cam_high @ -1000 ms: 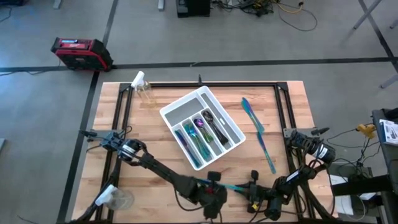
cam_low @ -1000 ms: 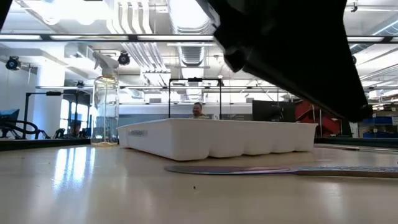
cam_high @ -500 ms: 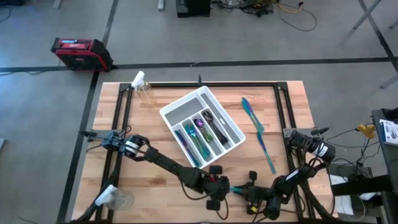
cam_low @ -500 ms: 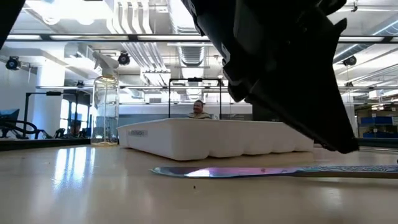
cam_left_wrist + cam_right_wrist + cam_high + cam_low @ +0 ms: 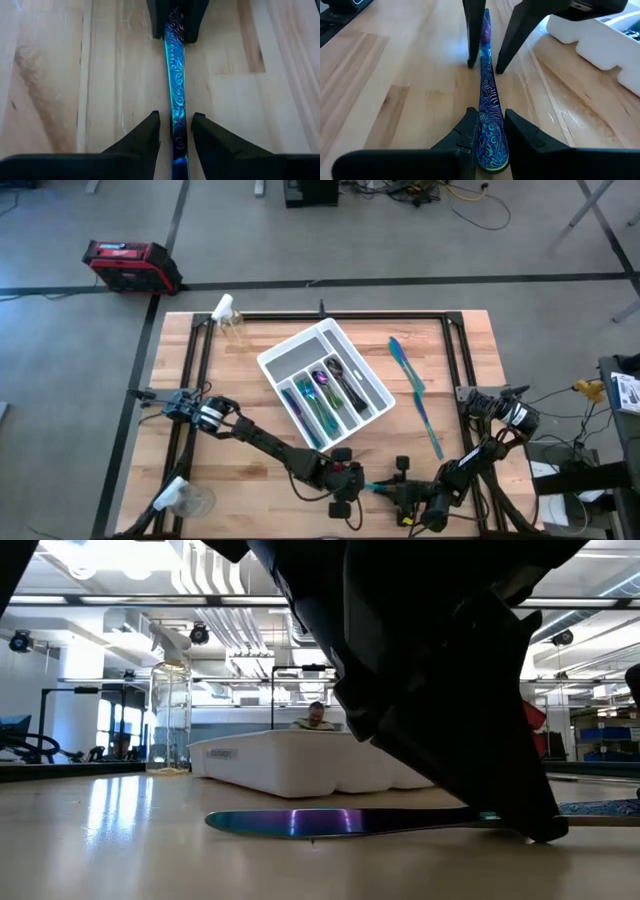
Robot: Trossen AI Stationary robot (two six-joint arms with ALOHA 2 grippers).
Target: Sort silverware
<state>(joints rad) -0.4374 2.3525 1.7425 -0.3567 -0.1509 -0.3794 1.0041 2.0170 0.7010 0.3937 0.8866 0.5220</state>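
A slim iridescent blue-purple knife [image 5: 375,486] lies level near the table's front edge, between my two grippers. My right gripper [image 5: 490,131] is shut on its patterned handle. My left gripper [image 5: 175,130] faces it from the table's left, open, one finger on each side of the knife's narrower part [image 5: 175,95] with small gaps showing. The blade [image 5: 300,823] points toward the table's left. The white tray [image 5: 325,385] holds several pieces of silverware. Two more teal pieces [image 5: 403,365] [image 5: 425,420] lie on the wood right of the tray. My right gripper pinches the wide, patterned end of the knife's handle [image 5: 492,150] between its two fingers. The fingers come in level from the table's right and lie along the knife. The knife stays level at or just above the wood; I cannot tell which.
A clear spray bottle [image 5: 228,318] stands at the far left corner. A clear spray bottle sits at the near left. A black frame [image 5: 320,317] runs around the table top. A person [image 5: 318,716] shows in the room behind the tray.
My right gripper has moved the knife toward the table's left, so its blade tip now reaches farther left. My left gripper has shifted a little toward the far edge and now stands astride the knife.
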